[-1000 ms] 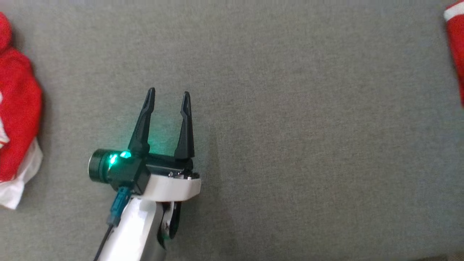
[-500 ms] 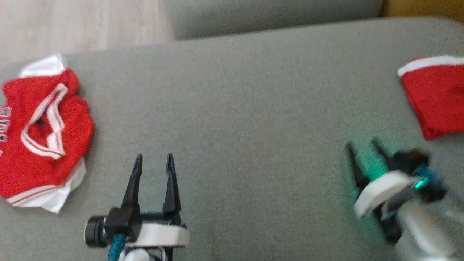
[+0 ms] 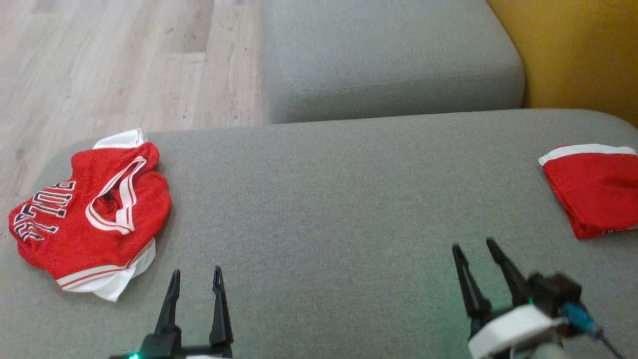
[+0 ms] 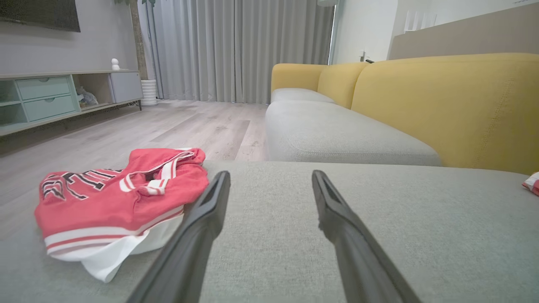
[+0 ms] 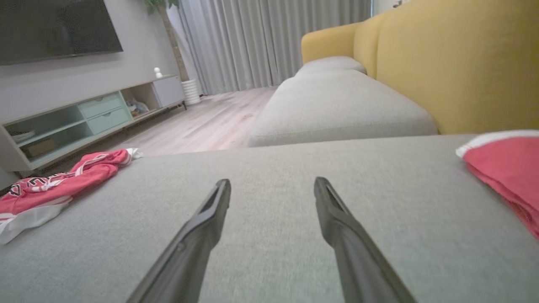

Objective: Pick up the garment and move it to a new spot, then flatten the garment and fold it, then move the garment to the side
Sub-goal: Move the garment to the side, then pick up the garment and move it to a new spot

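Left tool (image 3: 196, 271) and right tool (image 3: 472, 244) hover wide open and empty over the sofa cushion (image 3: 324, 199). The crumpled red jersey (image 3: 89, 219) lies at the cushion's left end. Best to reach left and pinch a thick fold, not the loose white edge.

The jersey (image 3: 70, 239) is red with white trim and dark lettering; the cushion (image 3: 324, 199) is grey.

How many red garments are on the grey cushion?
2: a crumpled red jersey at the left, a folded red garment at the right edge, partly out of frame.
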Controlling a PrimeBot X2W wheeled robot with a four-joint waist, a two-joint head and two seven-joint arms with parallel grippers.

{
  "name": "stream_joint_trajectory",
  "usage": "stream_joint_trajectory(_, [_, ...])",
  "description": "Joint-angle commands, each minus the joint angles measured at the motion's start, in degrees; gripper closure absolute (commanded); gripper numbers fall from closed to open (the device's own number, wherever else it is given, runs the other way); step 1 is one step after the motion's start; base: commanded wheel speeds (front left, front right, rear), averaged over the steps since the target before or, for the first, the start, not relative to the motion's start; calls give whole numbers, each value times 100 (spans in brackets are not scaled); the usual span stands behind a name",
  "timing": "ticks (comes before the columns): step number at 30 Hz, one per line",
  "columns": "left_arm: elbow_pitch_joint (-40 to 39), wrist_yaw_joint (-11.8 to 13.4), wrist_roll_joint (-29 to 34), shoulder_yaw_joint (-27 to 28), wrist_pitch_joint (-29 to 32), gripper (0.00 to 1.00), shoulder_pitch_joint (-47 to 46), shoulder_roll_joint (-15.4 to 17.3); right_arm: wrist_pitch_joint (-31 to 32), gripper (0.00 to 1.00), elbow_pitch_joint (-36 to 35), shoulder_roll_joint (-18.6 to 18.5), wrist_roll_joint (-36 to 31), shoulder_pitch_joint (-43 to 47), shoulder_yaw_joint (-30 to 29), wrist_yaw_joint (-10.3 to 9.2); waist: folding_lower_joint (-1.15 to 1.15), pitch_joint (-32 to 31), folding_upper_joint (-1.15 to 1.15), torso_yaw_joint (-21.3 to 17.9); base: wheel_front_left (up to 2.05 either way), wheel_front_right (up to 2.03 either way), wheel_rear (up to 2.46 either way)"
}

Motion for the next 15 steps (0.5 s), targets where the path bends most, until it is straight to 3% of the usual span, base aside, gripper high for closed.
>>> stream_joint_trajectory(1, [-183, 47, -30, 239, -29, 0, -156, -11, -76, 0, -259, 77, -92, 17, 42, 39, 2, -42, 0, 38, 0, 0, 0])
stream_joint_trajectory(15, [-144, 2, 62, 313, -29, 0, -42, -11, -77, 0, -557, 284, -339, 418, -327, 39, 2, -102, 0, -3, 0, 0, 0])
